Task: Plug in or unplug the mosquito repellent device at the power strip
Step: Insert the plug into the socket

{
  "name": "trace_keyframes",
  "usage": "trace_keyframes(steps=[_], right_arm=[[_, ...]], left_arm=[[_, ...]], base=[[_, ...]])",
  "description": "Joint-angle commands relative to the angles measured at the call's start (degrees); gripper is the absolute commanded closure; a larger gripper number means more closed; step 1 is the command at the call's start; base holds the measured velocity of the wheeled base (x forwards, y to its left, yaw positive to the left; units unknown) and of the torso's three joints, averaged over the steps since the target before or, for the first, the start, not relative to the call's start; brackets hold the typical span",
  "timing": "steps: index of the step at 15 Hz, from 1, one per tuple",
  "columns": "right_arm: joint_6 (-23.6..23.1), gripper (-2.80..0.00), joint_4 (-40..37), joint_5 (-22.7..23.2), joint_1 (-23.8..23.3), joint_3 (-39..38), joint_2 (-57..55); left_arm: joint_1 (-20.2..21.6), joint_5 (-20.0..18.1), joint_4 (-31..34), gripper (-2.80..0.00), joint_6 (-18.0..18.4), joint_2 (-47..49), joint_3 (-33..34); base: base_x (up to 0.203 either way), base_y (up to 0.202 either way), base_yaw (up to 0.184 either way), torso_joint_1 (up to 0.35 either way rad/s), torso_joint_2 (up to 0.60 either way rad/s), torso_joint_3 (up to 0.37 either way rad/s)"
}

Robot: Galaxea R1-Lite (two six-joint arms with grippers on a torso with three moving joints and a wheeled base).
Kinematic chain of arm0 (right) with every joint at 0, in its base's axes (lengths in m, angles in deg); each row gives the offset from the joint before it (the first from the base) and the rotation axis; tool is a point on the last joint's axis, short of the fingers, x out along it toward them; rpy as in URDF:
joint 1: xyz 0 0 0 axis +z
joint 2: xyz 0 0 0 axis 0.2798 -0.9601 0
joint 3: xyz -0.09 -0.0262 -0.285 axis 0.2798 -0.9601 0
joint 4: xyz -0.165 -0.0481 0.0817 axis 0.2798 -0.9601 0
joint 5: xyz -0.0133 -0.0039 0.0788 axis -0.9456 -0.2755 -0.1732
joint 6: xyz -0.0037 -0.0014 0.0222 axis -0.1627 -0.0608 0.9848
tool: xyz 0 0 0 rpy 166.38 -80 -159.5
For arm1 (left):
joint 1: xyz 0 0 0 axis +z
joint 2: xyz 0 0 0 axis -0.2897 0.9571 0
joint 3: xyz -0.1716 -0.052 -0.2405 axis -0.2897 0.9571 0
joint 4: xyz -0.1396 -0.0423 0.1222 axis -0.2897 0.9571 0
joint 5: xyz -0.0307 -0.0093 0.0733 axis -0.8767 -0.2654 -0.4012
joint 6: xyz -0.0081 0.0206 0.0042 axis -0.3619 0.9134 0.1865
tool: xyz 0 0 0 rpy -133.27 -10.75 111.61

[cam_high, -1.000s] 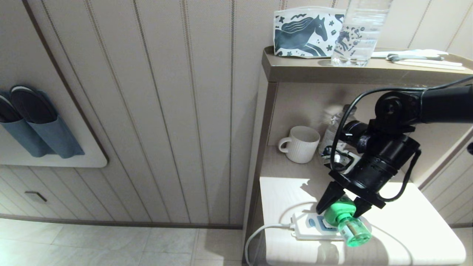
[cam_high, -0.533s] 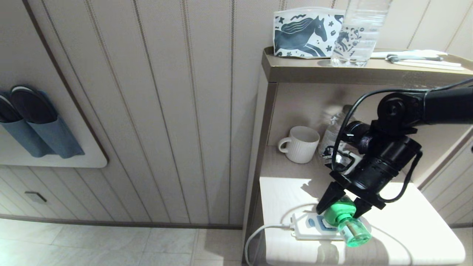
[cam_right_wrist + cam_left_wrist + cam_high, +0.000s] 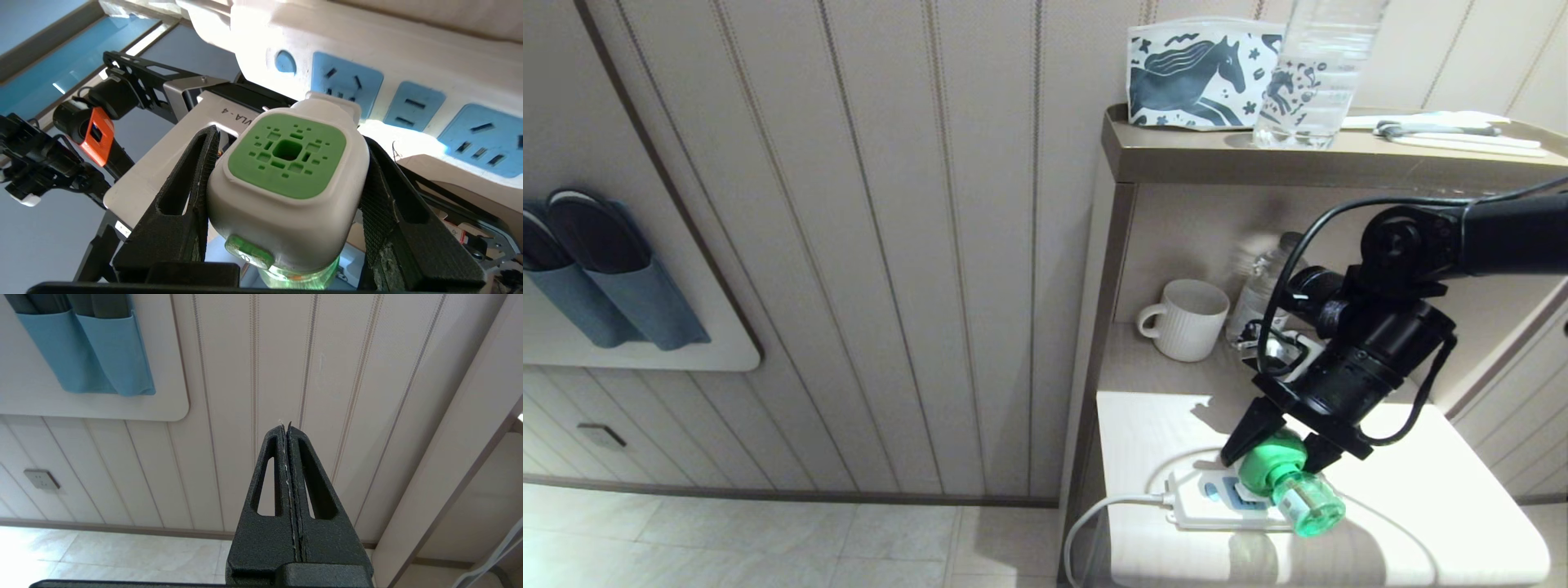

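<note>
White-headed mosquito repellent device (image 3: 286, 179) clamped by right hand (image 3: 286, 212) above power strip (image 3: 367, 53).

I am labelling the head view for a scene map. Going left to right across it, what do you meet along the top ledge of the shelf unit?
horse-print pouch → clear water bottle → white utensils lying flat at the right end of the ledge.
</note>
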Motion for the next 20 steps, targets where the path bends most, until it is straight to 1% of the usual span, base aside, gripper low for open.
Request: trace_keyframes(steps=[1, 11, 14, 17, 20], right_arm=[[0.0, 0.00, -0.3, 0.0, 0.4, -0.1, -0.1], [0.1, 0.00, -0.4, -0.6, 1.6, -0.3, 3.1], [0.0, 0.00, -0.3, -4.2, 3.0, -2.7, 6.5], [0.0, 0.00, -0.3, -4.2, 3.0, -2.8, 6.5], [-0.2, 0.00, 2.6, -5.1, 2.5, -5.2, 5.6]], left_arm=[[0.0, 0.0, -0.1, 0.00, 0.0, 0.0, 0.0], [0.0, 0.0, -0.1, 0.00, 0.0, 0.0, 0.0], [0.0, 0.0, -0.1, 0.00, 0.0, 0.0, 0.0], [0.0, 0.0, -0.1, 0.00, 0.0, 0.0, 0.0], [0.0, 0.0, -0.1, 0.00, 0.0, 0.0, 0.0]], base=[[0.000, 0.000, 0.000, 0.000, 0.00, 0.000], [0.000, 0.000, 0.000, 0.000, 0.00, 0.000], [0.000, 0.000, 0.000, 0.000, 0.00, 0.000], [0.000, 0.000, 0.000, 0.000, 0.00, 0.000], [0.000, 0.000, 0.000, 0.000, 0.00, 0.000]])
